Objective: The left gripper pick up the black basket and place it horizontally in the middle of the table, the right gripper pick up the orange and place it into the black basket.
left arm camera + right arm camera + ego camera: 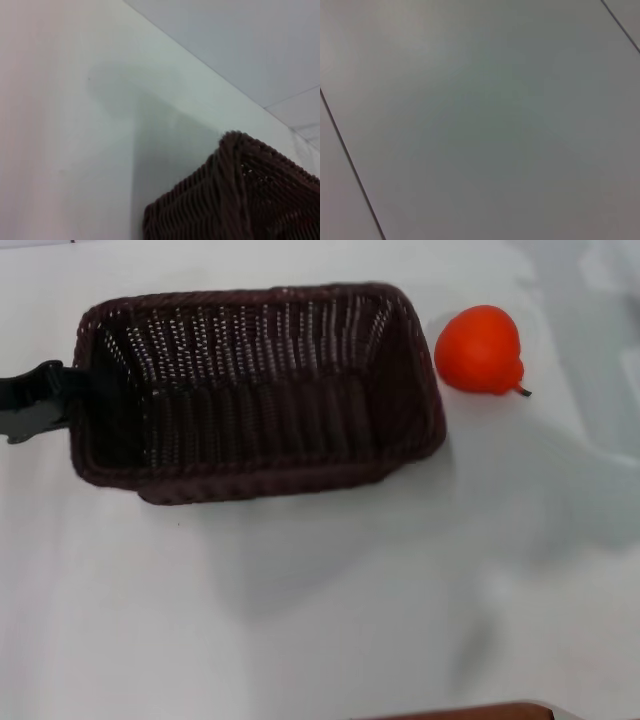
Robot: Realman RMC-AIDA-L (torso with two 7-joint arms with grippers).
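Observation:
The black basket (255,390) is a large dark woven rectangle lying lengthwise across the far middle of the white table (300,620). Its shadow falls on the table, and it rests on the surface. My left gripper (62,398) shows as a dark jaw-like piece at the basket's left end, opening to let go of that rim. A corner of the basket shows in the left wrist view (240,200). The orange-red pear rests on the table just right of the basket, stem pointing right. My right gripper is out of view.
The basket is empty inside. A brown edge (470,710) shows at the table's near side. The right wrist view shows only a grey tiled surface (480,120).

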